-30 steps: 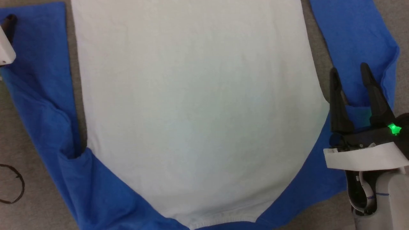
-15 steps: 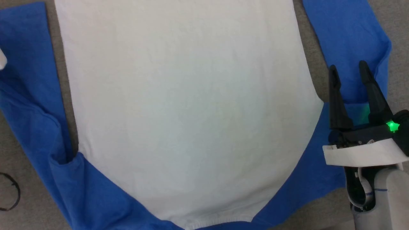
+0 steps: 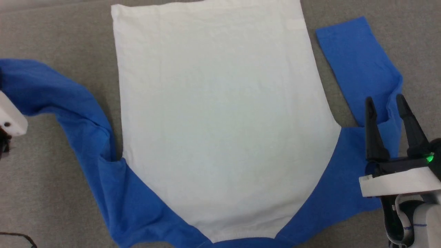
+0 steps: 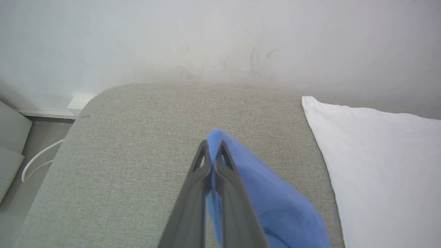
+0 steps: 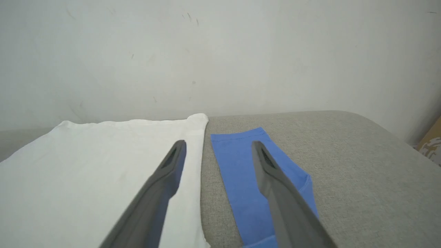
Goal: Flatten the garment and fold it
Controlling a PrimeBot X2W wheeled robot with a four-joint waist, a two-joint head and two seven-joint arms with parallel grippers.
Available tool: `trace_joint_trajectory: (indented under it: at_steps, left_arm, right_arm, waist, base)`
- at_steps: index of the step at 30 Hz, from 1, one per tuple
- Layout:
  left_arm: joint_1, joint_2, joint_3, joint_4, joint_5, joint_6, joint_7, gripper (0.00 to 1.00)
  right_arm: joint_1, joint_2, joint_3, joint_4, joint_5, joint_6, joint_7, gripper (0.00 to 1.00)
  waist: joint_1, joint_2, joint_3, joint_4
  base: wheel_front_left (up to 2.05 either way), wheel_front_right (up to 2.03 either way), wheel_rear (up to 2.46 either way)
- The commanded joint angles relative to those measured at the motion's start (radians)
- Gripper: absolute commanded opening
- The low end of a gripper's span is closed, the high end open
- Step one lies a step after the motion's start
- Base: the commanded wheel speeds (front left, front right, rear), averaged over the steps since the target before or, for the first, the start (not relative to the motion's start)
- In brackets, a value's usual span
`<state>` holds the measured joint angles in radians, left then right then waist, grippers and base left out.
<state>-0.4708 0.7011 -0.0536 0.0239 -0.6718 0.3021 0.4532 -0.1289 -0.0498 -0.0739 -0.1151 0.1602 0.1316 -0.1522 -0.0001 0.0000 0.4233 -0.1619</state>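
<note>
The garment lies spread on the grey table, white body [image 3: 220,120] in the middle and blue shoulders nearest me. Its left blue sleeve [image 3: 51,93] bends outward to the left edge, where my left arm's white housing [image 3: 10,119] shows. In the left wrist view my left gripper [image 4: 213,144] is shut on the end of this sleeve [image 4: 268,199], which hangs from the fingers above the table. My right gripper [image 3: 384,99] stands open over the flat right sleeve [image 3: 358,69], nothing between its fingers [image 5: 172,165]. The right sleeve [image 5: 241,162] lies beside the white body [image 5: 86,165].
The grey padded table [image 3: 51,31] ends at a pale wall [image 4: 220,41] just beyond the garment's hem. Its far corners are rounded. A thin black cable [image 3: 17,237] lies at the lower left. Past the left corner are the floor and a white cable [image 4: 38,162].
The head camera has shifted, so more of the table and the hem show. My left gripper has shut on the left sleeve's end, and the sleeve now bends outward to the left. The right gripper stays open.
</note>
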Motion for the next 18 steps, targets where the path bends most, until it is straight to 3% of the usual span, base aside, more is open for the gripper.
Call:
trace_joint_trajectory:
  at_steps: [1,8,18]
  left_arm:
    - [0.059,0.0,0.022,-0.046,-0.003,0.018,-0.014,0.0]
    - [0.227,0.013,0.1,-0.258,-0.002,0.079,-0.037,0.0]
    - [0.31,0.027,0.103,-0.489,0.015,0.105,-0.016,0.0]
  right_arm:
    - [0.026,0.0,-0.011,-0.014,-0.007,-0.001,0.012,1.0]
    - [0.094,0.0,-0.038,-0.054,-0.001,-0.001,0.049,1.0]
    - [0.129,0.0,-0.032,-0.08,0.005,-0.001,0.076,1.0]
  waist:
    - [0.0001,0.0,-0.137,0.08]
    - [0.0001,0.0,-0.221,0.124]
    - [0.0001,0.0,-0.274,0.142]
  base:
    - [0.0,0.0,0.0]
    - [0.0,0.0,0.0]
    - [0.0,0.0,0.0]
